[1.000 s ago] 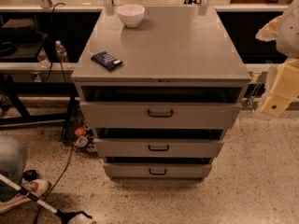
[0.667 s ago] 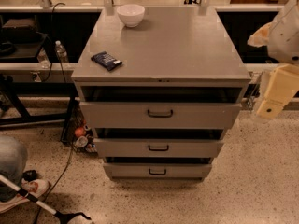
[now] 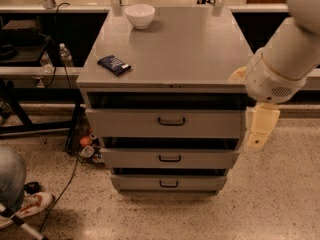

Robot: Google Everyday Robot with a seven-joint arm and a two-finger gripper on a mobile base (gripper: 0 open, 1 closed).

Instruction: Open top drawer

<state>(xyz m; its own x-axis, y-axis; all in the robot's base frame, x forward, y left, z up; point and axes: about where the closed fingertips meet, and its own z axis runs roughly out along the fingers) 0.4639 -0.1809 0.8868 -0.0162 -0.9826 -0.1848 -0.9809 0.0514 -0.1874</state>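
Observation:
The grey metal cabinet (image 3: 170, 49) stands in the middle of the camera view with three drawers. The top drawer (image 3: 125, 124) is the widest, with a dark loop handle (image 3: 171, 120) at its centre and a dark gap above its front. My arm (image 3: 280, 69) comes in from the upper right and covers the cabinet's right front corner. My gripper (image 3: 260, 129), a cream part hanging below the arm, is beside the right end of the top drawer front, well to the right of the handle and not touching it.
A white bowl (image 3: 139, 15) and a dark blue packet (image 3: 114, 64) lie on the cabinet top. A water bottle (image 3: 65, 55), cables and small items (image 3: 86, 146) are to the left. A person's shoe (image 3: 27, 206) is at the lower left.
My arm has swung left and closer to the cabinet, from the right edge of the view to its right front corner. The drawers have not moved.

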